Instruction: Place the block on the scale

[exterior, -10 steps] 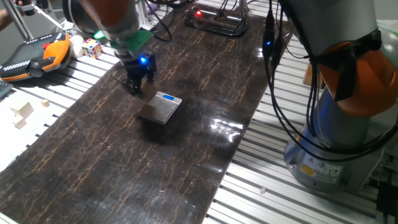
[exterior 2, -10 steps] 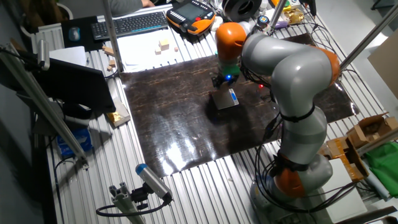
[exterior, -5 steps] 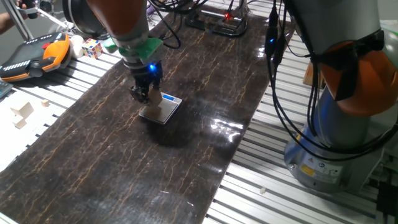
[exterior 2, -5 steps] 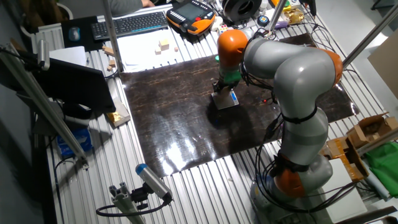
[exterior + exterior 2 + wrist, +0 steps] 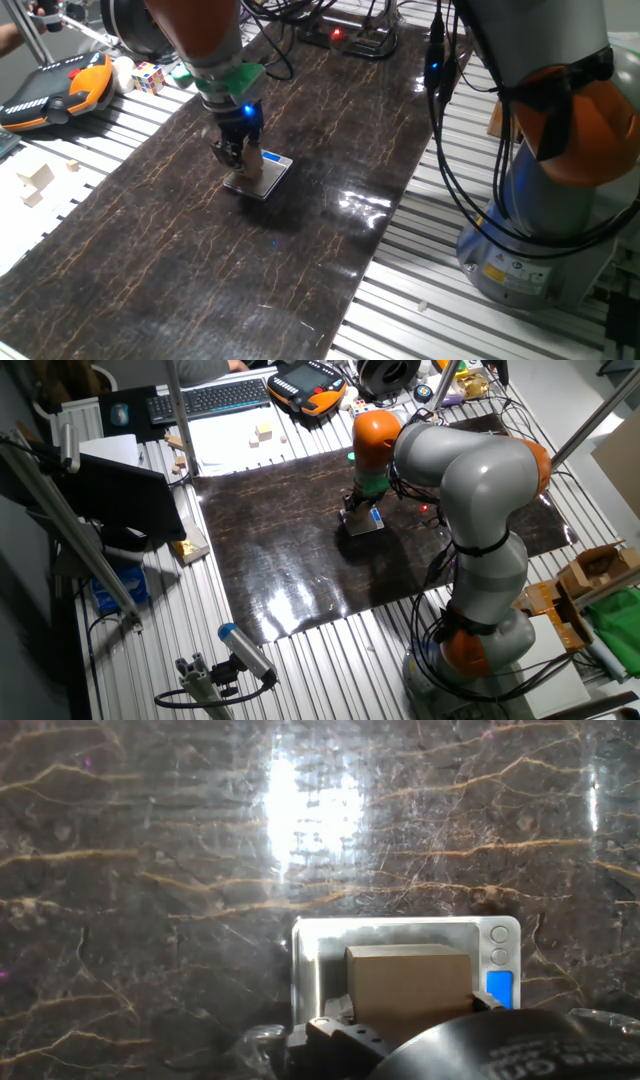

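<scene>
The scale is a small silver-grey rectangle with a blue display strip, lying on the dark marbled mat; it also shows in the other fixed view and the hand view. My gripper stands right over the scale's plate, shut on the block, a plain tan wooden cube. In the hand view the block sits low over the middle of the plate, beside the blue display, with a fingertip against its side. I cannot tell whether the block touches the plate.
A Rubik's cube, an orange teach pendant and pale wood pieces lie on the slatted table left of the mat. A black box with a red light sits at the mat's far end. The arm's base stands at the right.
My gripper has carried the block from just left of the scale to over its plate and lowered it. The scale has not moved.
</scene>
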You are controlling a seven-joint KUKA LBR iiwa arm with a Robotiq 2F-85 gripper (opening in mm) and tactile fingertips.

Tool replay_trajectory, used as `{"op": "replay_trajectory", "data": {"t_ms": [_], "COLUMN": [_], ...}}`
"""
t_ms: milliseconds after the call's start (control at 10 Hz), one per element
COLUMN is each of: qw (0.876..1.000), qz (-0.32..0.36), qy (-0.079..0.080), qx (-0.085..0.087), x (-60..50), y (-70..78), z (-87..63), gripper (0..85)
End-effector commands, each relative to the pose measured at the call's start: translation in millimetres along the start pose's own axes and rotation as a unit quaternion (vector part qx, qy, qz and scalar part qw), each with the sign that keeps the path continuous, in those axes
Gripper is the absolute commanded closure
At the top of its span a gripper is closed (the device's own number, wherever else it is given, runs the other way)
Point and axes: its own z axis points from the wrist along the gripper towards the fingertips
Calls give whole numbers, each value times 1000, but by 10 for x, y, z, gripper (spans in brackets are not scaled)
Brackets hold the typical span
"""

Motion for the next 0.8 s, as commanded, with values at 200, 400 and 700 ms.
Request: {"op": "replay_trajectory", "data": {"t_ms": [200, 400, 700], "qw": [1000, 1000, 1000], "qz": [9, 16, 22], "qy": [-5, -7, -6], "qx": [0, 1, 5], "x": [29, 29, 23], "y": [29, 37, 40], "z": [72, 90, 75], "gripper": [340, 227, 110]}}
